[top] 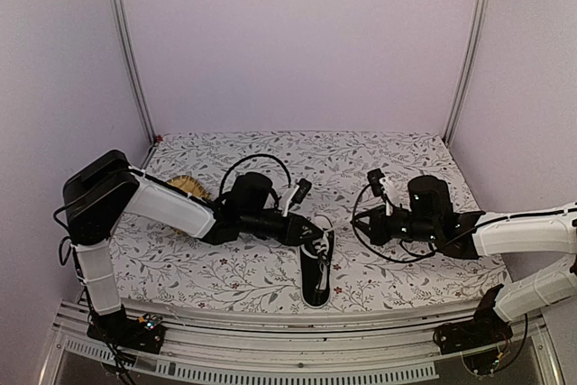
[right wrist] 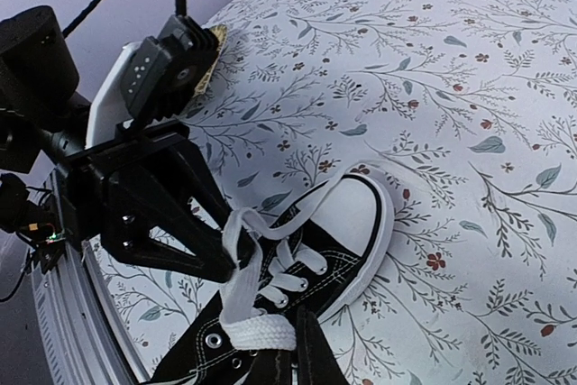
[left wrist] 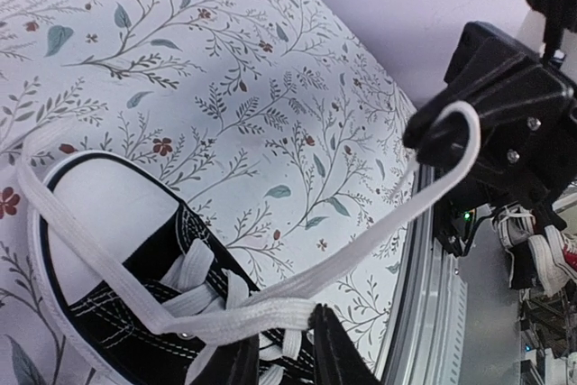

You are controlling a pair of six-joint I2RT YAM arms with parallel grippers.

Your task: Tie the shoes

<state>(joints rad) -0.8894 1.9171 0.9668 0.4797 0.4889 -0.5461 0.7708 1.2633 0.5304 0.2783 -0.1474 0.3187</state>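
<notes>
From above we see the sneaker [top: 317, 268] lying near the front edge of the worktop [top: 406, 155]. The left pincer [top: 313, 237] is over it and the right pincer [top: 361, 222] is near; the lace is too fine to follow there. The left wrist view supplies it: a white lace [left wrist: 361, 250] runs from the eyelets up to the right pincer [left wrist: 431, 128]. The left pincer [left wrist: 287, 358] stands narrowly parted, and we cannot tell whether it grips. The right wrist view shows the right pincer [right wrist: 287, 362] clamped on that lace [right wrist: 259, 331], with a yellow mat [right wrist: 215, 38] behind.
</notes>
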